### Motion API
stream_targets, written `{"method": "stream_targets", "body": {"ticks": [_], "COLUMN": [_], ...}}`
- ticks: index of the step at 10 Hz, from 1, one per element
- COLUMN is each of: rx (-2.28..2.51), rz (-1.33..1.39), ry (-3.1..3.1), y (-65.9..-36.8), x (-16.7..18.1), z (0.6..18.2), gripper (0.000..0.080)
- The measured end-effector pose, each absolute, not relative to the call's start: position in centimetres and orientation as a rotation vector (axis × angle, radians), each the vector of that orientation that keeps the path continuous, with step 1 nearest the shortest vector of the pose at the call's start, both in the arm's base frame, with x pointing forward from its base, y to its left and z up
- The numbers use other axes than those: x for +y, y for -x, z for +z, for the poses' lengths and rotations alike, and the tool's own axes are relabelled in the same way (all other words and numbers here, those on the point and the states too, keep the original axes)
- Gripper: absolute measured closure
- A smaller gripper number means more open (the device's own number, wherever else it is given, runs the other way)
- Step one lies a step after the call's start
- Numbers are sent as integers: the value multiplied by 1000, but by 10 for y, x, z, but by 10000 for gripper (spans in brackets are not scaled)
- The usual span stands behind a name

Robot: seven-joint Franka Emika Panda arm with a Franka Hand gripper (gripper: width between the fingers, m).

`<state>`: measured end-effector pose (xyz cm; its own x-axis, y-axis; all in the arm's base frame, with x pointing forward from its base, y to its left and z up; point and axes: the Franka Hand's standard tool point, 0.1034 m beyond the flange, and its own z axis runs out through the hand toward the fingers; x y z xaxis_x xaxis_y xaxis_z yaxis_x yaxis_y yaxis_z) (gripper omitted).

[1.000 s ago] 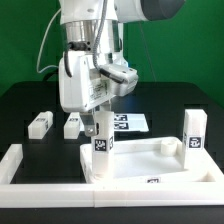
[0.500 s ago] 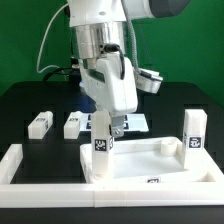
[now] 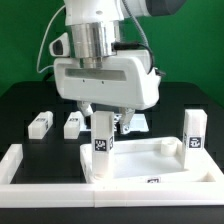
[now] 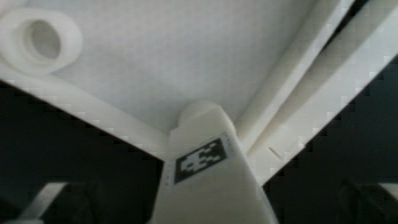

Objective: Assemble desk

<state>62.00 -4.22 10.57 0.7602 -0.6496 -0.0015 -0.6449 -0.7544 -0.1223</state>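
Note:
The white rimmed tabletop panel (image 3: 150, 165) lies at the front. One white leg block (image 3: 101, 140) stands upright in its corner at the exterior view's left. My gripper (image 3: 105, 118) hangs right over that leg, its wide hand broadside to the camera. In the wrist view the leg (image 4: 214, 165) rises between my gripper's (image 4: 214, 202) dark fingers (image 4: 50, 200), which stand well apart from it on both sides: open. The panel's underside (image 4: 178, 80) and a round socket (image 4: 43, 42) show behind. Two legs (image 3: 40, 124) (image 3: 72, 125) lie on the black table. Another leg (image 3: 193, 133) stands at the right.
The long low white border wall (image 3: 20, 165) runs along the front and both sides around the panel. The marker board (image 3: 135, 124) lies flat behind the panel, partly hidden by my hand. A green backdrop closes the far side.
My hand has turned about its vertical axis over the standing leg, from edge-on to broadside. The leg stays upright in the corner. The other legs have not moved.

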Motion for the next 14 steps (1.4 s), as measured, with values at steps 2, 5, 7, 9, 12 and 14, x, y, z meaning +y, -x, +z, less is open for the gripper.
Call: {"method": "stream_targets", "body": {"ticks": [2,5,7,9,12,14], "rx": [1019,1197,1412,1736,2223,2393], "rz": [-59,-46,-31,-5,46,40], "ry": [2852,2780,2676,2470,2039,1808], "y": [-620,-620,-619,-624,-636,-639], "x": [-39,-39,-39,-34,-22,-20], "z": [103,102,102,105,103,100], "gripper": [150,421,511,511,511,511]}}
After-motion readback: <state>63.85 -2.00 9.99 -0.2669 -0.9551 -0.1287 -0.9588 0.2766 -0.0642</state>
